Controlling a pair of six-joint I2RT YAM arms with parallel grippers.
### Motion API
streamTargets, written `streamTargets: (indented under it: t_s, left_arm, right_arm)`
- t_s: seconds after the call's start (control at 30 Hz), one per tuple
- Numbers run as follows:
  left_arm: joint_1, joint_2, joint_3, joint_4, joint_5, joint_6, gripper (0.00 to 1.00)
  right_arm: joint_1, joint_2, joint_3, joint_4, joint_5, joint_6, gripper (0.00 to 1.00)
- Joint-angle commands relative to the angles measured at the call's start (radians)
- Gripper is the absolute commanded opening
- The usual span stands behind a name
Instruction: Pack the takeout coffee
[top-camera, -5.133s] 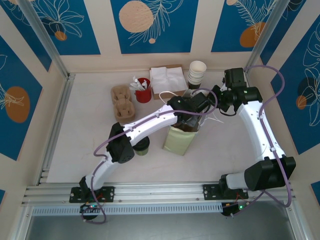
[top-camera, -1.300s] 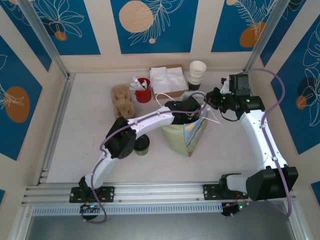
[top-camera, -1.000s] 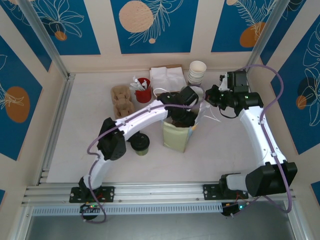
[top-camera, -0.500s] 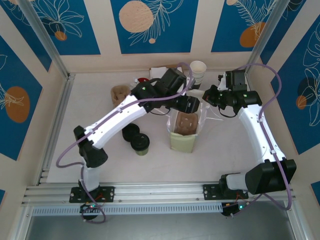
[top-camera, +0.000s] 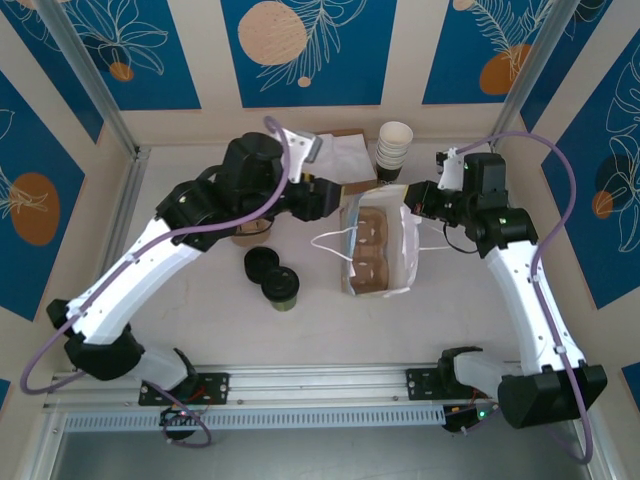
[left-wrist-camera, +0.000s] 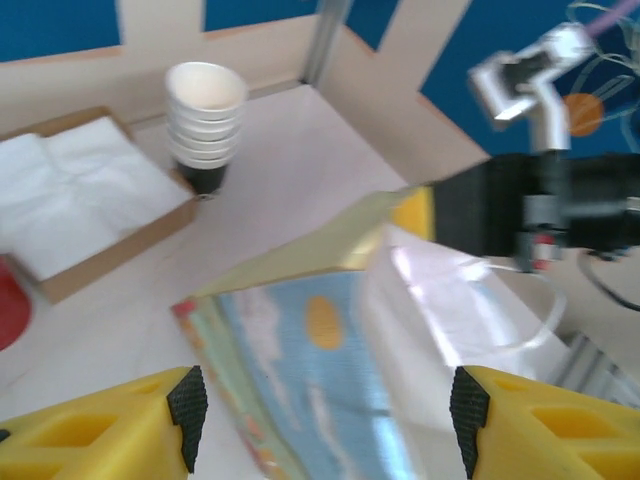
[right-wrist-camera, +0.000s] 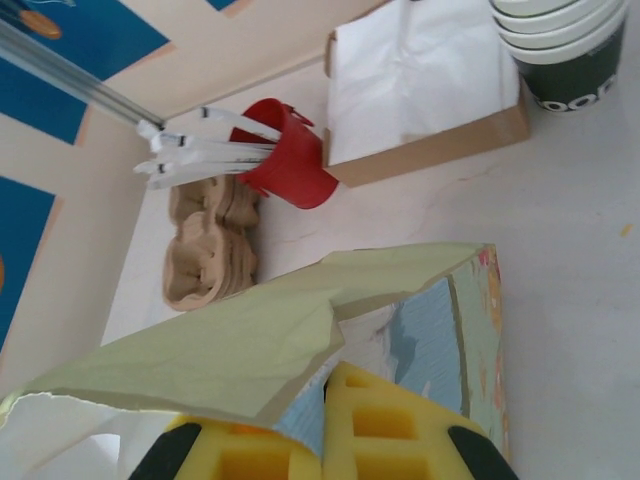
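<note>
Well, your left gripper (left-wrist-camera: 325, 418) gapes empty — cut off at the frame's edge. Your right gripper (right-wrist-camera: 335, 420) pinches the bag (right-wrist-camera: 200, 360) rim — paper hides its tips.

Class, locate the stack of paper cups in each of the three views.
Top external: stack of cups, upper centre-right, near the back wall.
Left wrist: stack of cups, upper left.
Right wrist: stack of cups, top right corner, cut off.
Shared landmark: the napkin tray, left of the stack in every view.

overhead view; wrist views share bag (left-wrist-camera: 320, 390)
</note>
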Motion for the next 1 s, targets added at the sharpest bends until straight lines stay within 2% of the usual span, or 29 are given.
streamTargets:
  t_s: [0.0,0.23,0.53,0.67,0.8,0.97]
  left_arm:
    - [0.046,-0.062,-0.114,0.044,-0.074,0.027,0.67]
    - [0.088,-0.154,-0.270,0.064,-0.125,0.056,0.69]
    - [0.101,-0.190,-0.448,0.076,-0.158,0.062,0.73]
    - [0.102,-0.210,-0.534,0.069,-0.145,0.026,0.82]
    - [0.102,-0.229,-0.609,0.029,-0.119,0.005,0.98]
    - [0.101,-0.275,-0.723,0.037,-0.090,-0.027,1.00]
  right_arm:
    - [0.030,-0.050,-0.033,0.041,-0.040,-0.049,0.00]
    - [0.068,-0.078,-0.072,0.049,-0.019,-0.050,0.00]
    - [0.075,0.054,0.019,-0.023,0.044,0.060,0.00]
    - [0.073,0.125,0.068,-0.046,0.060,0.098,0.00]
    - [0.066,0.208,0.138,-0.091,0.037,0.114,0.00]
    - [0.053,0.283,0.206,-0.138,0.020,0.123,0.00]
